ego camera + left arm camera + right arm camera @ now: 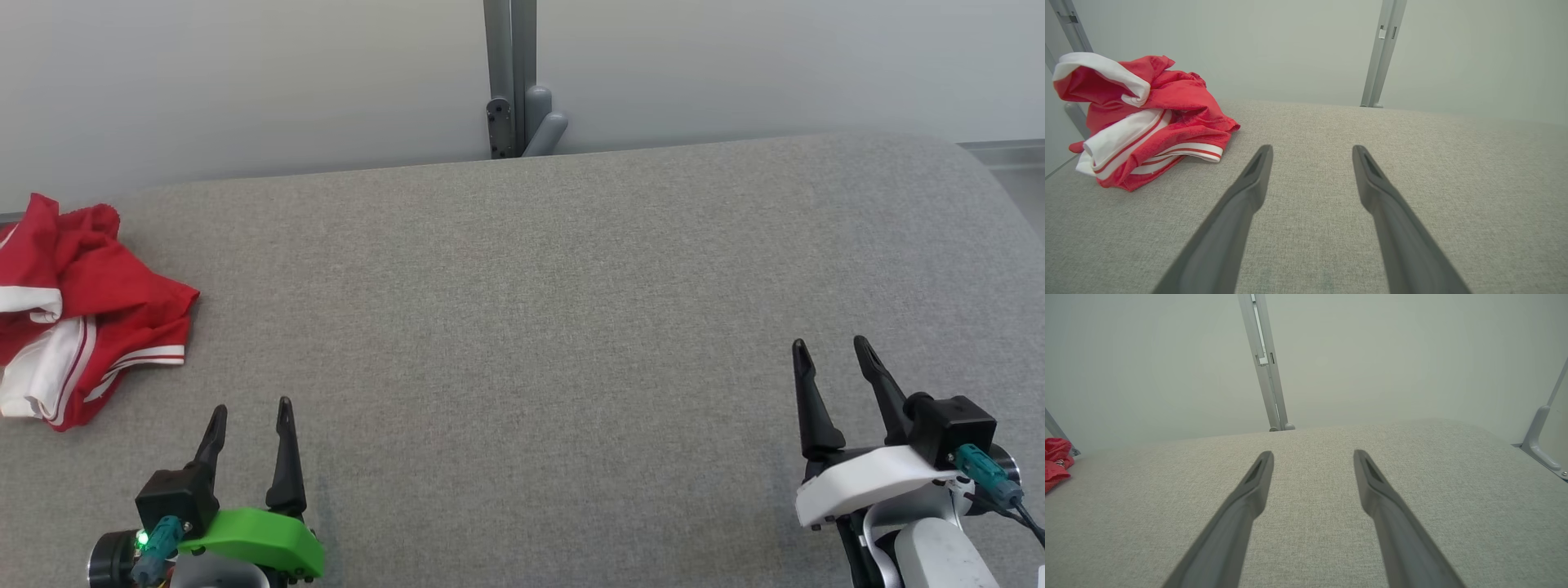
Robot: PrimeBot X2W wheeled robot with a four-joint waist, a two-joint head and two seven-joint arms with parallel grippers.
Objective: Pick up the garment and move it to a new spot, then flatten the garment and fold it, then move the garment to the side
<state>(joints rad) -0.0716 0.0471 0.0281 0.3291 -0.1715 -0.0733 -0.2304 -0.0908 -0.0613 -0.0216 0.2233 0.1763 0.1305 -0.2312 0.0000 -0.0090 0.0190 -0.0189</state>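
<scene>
The garment is a crumpled red piece with white stripes, lying in a heap at the far left of the grey fabric surface. In the left wrist view the garment sits up and to the left of my fingers, apart from them. My left gripper stands open at the lower left, a short way below and right of the heap, with nothing between its fingers. My right gripper stands open at the lower right, far from the cloth. A red edge of the garment shows at the left border of the right wrist view.
A grey metal post with a bracket rises behind the surface's far edge against a pale wall. The surface rounds off at the right corner. A second grey bracket shows at the right in the right wrist view.
</scene>
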